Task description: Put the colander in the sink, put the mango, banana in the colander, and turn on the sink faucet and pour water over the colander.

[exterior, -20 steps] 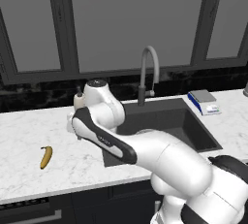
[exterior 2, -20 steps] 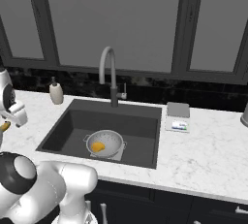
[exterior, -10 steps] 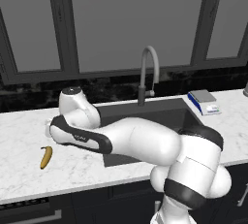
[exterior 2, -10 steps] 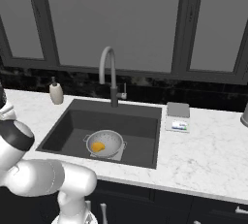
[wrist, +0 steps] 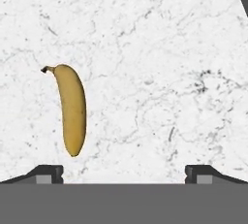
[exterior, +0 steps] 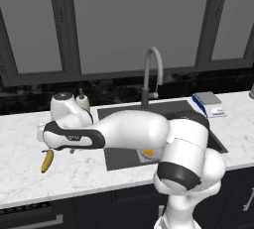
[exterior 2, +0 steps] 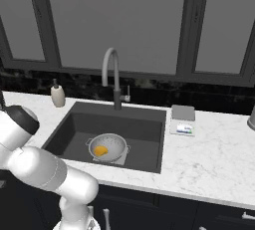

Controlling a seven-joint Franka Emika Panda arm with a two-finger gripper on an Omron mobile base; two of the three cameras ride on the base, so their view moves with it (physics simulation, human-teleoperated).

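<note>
— Where was the banana point(exterior: 47, 160) at that moment?

— It lay flat on the white marble bench point(exterior: 20, 178), well to the left of the sink point(exterior 2: 74, 129) and near the front edge. In the hand view the banana point(wrist: 72, 109) sat left of centre with its stem end pointing away from the camera.

— And the claw point(wrist: 124, 169)?

— Its two dark fingertips point(wrist: 46, 173) stood wide apart at the bottom of the hand view, spread, with nothing between them. The banana lay just beyond the left tip, apart from it. In the left base view the arm reached out over the bench, its hand hanging above the banana.

— What about the colander point(exterior 2: 107, 148)?

— It sat on the sink floor, toward the near side, on the lighter grey square. The mango point(exterior 2: 100, 151) rested inside it, on the left part of the bowl.

— The sink faucet point(exterior 2: 114, 77)?

— It rose behind the basin, its arched spout bending over the sink. A beige soap dispenser point(exterior 2: 58, 95) stood on the bench to the left of it, and a small scale point(exterior 2: 182, 120) lay to the right of the sink.
</note>
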